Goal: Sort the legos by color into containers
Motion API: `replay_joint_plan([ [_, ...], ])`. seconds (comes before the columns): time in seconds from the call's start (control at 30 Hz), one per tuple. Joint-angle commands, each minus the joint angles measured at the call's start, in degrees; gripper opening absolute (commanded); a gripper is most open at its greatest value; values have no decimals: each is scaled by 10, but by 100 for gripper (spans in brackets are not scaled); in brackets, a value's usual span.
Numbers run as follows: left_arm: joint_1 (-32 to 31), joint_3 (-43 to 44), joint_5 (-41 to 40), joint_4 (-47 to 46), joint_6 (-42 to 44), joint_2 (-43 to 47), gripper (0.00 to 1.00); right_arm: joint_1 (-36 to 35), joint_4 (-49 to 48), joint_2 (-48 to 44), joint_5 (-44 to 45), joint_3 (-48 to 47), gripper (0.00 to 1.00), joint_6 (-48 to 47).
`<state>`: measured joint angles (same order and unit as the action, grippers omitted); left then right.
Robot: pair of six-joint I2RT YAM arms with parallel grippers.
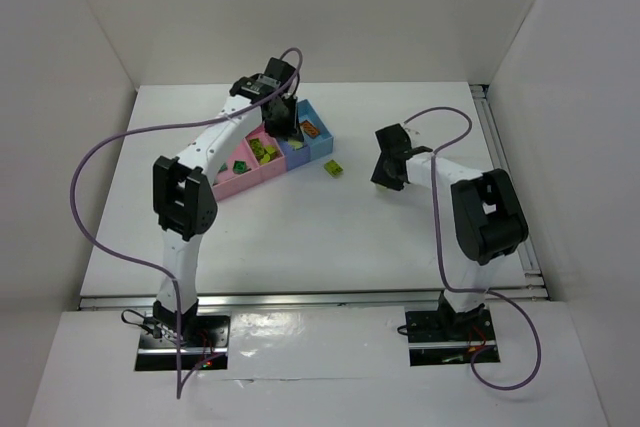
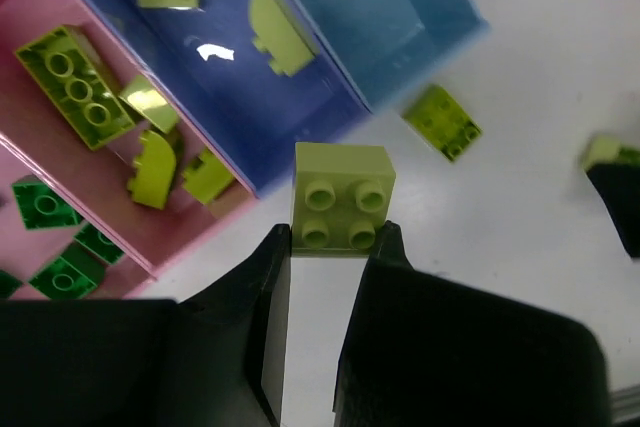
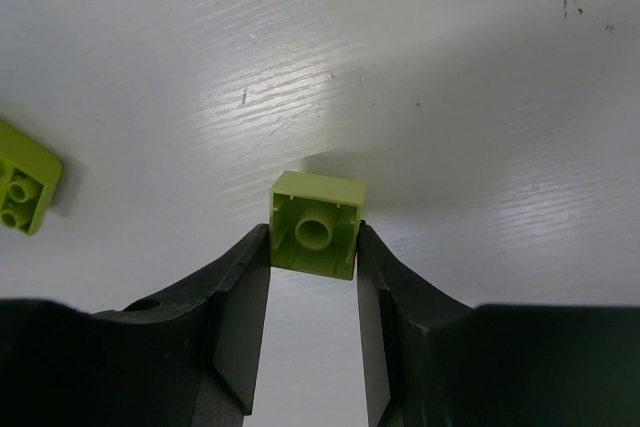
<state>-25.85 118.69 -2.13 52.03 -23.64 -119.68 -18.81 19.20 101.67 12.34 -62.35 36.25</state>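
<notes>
The left end effector (image 2: 335,239) is clamped on a yellow-green brick (image 2: 342,182), a two-by-two piece with its studs facing the wrist camera and one black finger (image 2: 272,277) pressed to each side. In that view the brick sits at 5 o'clock of the darker blue bin (image 2: 250,97), just outside its corner wall. From above, the left arm reaches to 11 o'clock of the table (image 1: 300,237), with its tip over the blue end of the containers (image 1: 238,188).

The four bins run in a joined row from 8 o'clock to 2 o'clock. The outer pink bin (image 1: 226,183) holds dark green bricks (image 2: 40,205). The inner pink bin (image 2: 40,7) holds several yellow-green pieces (image 2: 72,85). Two more pale green pieces (image 2: 280,32) lie in the darker blue bin. The light blue bin (image 2: 400,7) holds an orange-brown brick (image 1: 311,129).

A loose brick (image 1: 333,169), yellow-green, lies on the table at 5 o'clock of the light blue bin, apart from it.

The right end effector (image 3: 312,242) is at 3 o'clock of the loose brick, well apart from the containers. Its jaws are closed against both sides of a second yellow-green brick (image 3: 318,209), whose hollow underside faces the wrist camera, with its shadow on the table behind it.
</notes>
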Motion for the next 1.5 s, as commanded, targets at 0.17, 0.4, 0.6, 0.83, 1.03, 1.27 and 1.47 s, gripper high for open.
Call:
replay_joint_plan([
  [0.17,56,101,-17,39,-28,-110,18,-31,39,-106,23,-33,17,-12],
  [0.4,56,135,-4,45,-17,-121,89,-89,12,-118,-51,-97,18,-45],
  [0.6,75,109,-23,40,-32,-17,93,-128,-2,-17,-78,-231,20,-79],
  [0.83,120,-81,-135,52,-114,165,92,-156,-13,171,-105,-441,21,-95],
  [1.03,173,-213,-130,73,-114,266,92,-175,5,309,-110,-607,63,-76],
  [1.27,193,-298,-85,31,-117,349,92,-175,-12,267,-47,-583,79,-76],
  [1.47,193,-340,-55,13,-121,361,92,-175,-125,56,12,-259,56,-133],
])
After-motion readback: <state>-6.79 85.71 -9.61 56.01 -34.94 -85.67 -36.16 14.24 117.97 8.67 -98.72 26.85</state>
